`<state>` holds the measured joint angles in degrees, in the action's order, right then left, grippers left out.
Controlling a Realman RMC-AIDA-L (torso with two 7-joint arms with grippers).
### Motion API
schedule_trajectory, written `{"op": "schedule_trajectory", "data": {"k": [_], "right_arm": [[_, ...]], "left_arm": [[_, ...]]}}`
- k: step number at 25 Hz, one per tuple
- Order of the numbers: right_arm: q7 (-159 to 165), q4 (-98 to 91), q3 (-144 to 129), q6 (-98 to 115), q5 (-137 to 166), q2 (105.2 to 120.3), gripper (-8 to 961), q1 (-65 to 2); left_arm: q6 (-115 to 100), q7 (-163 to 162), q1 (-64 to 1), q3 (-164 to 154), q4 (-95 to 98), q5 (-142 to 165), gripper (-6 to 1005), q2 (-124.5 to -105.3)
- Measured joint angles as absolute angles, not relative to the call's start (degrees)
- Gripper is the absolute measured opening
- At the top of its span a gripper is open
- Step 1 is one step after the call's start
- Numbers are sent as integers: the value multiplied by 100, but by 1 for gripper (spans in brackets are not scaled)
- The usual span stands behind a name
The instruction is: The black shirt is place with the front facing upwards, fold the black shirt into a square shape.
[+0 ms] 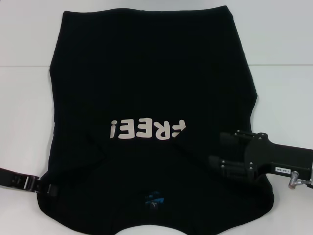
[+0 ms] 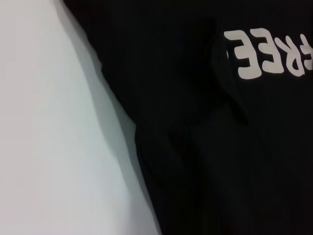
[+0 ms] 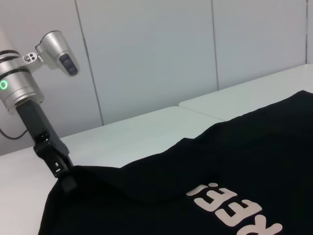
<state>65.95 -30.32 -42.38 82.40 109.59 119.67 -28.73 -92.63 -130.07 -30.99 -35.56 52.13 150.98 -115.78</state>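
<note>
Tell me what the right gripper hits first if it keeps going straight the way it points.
The right gripper points toward the robot's left, low over the large black cloth shirt; it would likely meet the shirt's raised fold first, though its height is unclear.

Lettering on the black cloth T-shirt

The large plain black cloth T-shirt (image 1: 146, 88) carries the cream word "FREE!" (image 1: 148, 129) across its front; from the head view it reads upside down. The left wrist view shows only part of that word, the letters "REE". Near the neck sits a small blue label (image 1: 154, 199), its print too small to read. A small white tag (image 1: 282, 169) on the right arm bears characters that cannot be made out.
</note>
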Motion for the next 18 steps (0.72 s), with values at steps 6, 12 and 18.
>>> {"op": "schedule_trajectory", "data": {"k": [6,12,18], "right_arm": [[7467,-3245,-4151,8245,10979,11875,795,-2877],[10170,-4117,-4210,8302,11539,11423,791,-3031],[12995,-4559,-4210,8671,13552,10795,791,-3764]], "left_arm": [[-9373,-13020,-3099,-3494,5217,15024,271,-11585],[-9397,-13011,-3081,-3311,5171,15007,68,-11558],[-9460,-12976,-3078,-3256,5148,15000,27,-11548]]}}
